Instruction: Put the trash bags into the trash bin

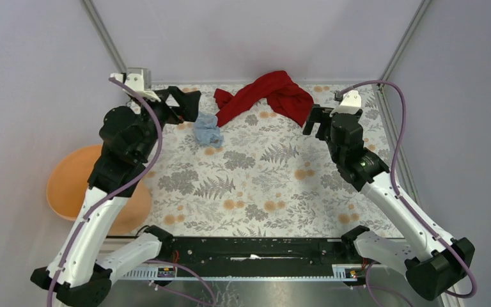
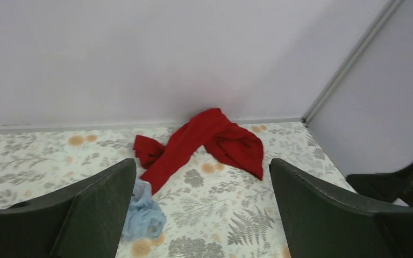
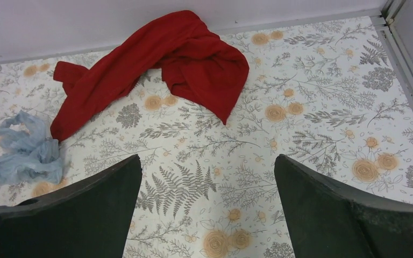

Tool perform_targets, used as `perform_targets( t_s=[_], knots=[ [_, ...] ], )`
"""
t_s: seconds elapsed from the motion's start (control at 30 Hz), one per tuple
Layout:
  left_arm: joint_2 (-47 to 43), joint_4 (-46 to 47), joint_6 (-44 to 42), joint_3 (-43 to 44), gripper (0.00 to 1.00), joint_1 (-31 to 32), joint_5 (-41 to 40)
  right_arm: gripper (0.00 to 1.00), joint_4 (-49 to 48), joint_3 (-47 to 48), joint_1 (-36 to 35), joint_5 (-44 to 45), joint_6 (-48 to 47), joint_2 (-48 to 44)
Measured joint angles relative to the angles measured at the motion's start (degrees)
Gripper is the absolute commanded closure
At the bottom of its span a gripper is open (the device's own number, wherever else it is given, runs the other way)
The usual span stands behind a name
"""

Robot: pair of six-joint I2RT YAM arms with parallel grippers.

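Since the crumpled trash bag lies on the counter near the red cloth, the left tool hangs beside it, spread wide and empty, probably to grasp it. The right tool is equally spread. The orange trash bin sits far left.

The worktop is covered in a pale sheet printed with grey ferns, leaves and small orange flowers, and two loose things lie on it, both toward its far edge. A red cloth sprawls rumpled along the far edge about midway across, one long end trailing out to the left. Just beside that end, toward the far left corner, sits a pale blue trash bag, crumpled into a small wrinkled heap on the print.
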State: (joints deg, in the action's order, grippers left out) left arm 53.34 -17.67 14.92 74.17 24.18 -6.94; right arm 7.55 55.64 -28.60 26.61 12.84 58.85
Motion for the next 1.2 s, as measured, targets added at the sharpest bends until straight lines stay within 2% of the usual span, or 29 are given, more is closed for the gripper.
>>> perform_targets(
  t_s=[0.27, 0.43, 0.7, 0.83, 1.0, 1.2],
  knots=[
    [7.13, -0.66, 0.66, -0.68, 0.01, 9.68, -4.57, 0.00, -1.36, -0.15, 0.00, 1.03, 3.61, 1.73],
    [11.41, -3.80, 1.86, -2.84, 0.01, 12.96, -5.60, 0.00, -2.08, -0.31, 0.00, 2.43, 7.87, 4.72],
    [17.29, -4.74, 3.15, -3.43, 0.01, 18.21, -8.22, 0.00, -3.52, -0.66, 0.00, -0.70, 7.43, 8.81],
    [23.56, -5.05, 4.15, -3.45, 0.01, 18.97, -9.68, 0.00, -7.80, -0.59, 0.09, -2.36, 5.84, 10.01],
    [31.98, -7.67, 5.05, -3.28, 0.01, 18.99, -14.27, 0.00, -13.51, 0.44, 0.98, -5.62, 4.90, 15.76],
    [38.69, -11.58, 5.05, -0.98, 0.01, 15.89, -18.93, 0.00, -21.38, -5.51, 4.37, -12.70, 4.92, 18.01]
  ],
)
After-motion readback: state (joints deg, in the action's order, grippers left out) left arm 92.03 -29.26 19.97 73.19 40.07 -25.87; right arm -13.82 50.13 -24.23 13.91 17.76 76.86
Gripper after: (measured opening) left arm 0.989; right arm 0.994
